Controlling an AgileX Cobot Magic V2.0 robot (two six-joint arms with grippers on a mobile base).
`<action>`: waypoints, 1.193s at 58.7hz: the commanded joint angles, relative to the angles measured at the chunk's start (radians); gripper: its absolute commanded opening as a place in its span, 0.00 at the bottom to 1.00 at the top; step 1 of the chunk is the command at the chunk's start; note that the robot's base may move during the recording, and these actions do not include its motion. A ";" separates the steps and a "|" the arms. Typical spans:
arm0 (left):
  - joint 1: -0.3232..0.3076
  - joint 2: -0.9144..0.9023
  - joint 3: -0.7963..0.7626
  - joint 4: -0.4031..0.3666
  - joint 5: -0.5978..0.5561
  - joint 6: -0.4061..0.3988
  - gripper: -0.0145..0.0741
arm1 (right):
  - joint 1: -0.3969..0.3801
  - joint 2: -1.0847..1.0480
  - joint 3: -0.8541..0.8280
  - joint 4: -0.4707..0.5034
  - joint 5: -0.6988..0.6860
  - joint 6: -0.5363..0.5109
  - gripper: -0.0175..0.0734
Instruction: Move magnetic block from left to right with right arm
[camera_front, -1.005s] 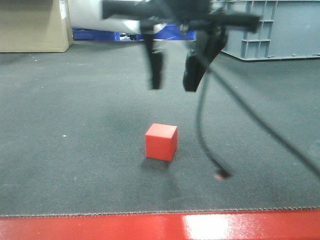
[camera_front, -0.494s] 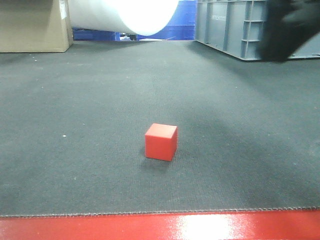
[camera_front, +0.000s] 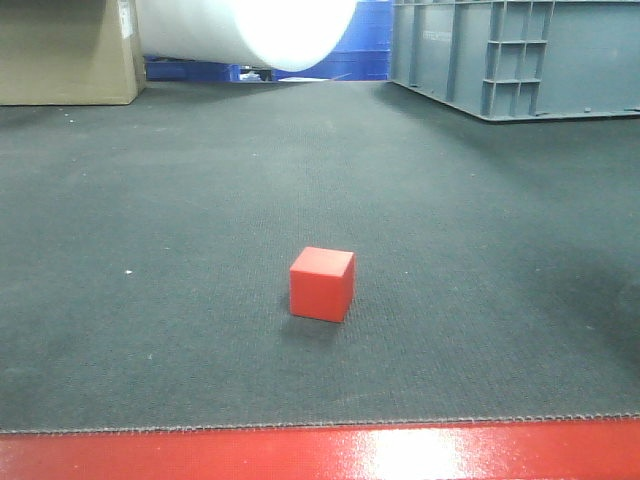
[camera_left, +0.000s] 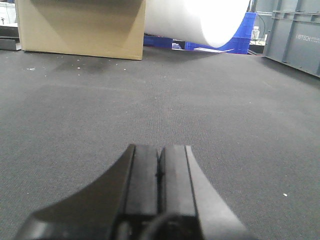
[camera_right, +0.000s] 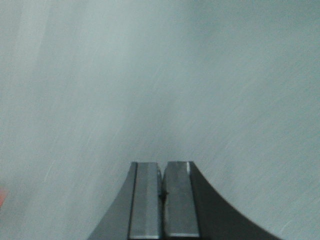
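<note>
The magnetic block sits alone on the dark mat of the bench, near its red front edge, with open mat on every side. The left pincer is closed and empty, well above bare mat. The right pincer is also closed on nothing; its view is blurred, so perhaps the block is well away from it.

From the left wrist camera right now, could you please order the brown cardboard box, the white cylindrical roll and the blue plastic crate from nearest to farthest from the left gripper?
Measured from the left gripper:
1. Brown cardboard box, ahead on the left.
2. White cylindrical roll, ahead, right of centre.
3. Blue plastic crate, behind the roll, to the right.
</note>
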 joint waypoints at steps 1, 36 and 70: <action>0.000 -0.012 0.008 0.000 -0.088 -0.004 0.03 | -0.011 -0.079 0.040 0.006 -0.225 -0.015 0.25; 0.000 -0.012 0.008 0.000 -0.088 -0.004 0.03 | -0.011 -0.550 0.329 -0.111 -0.319 -0.015 0.25; 0.000 -0.012 0.008 0.000 -0.088 -0.004 0.03 | -0.015 -0.581 0.364 -0.111 -0.334 -0.015 0.25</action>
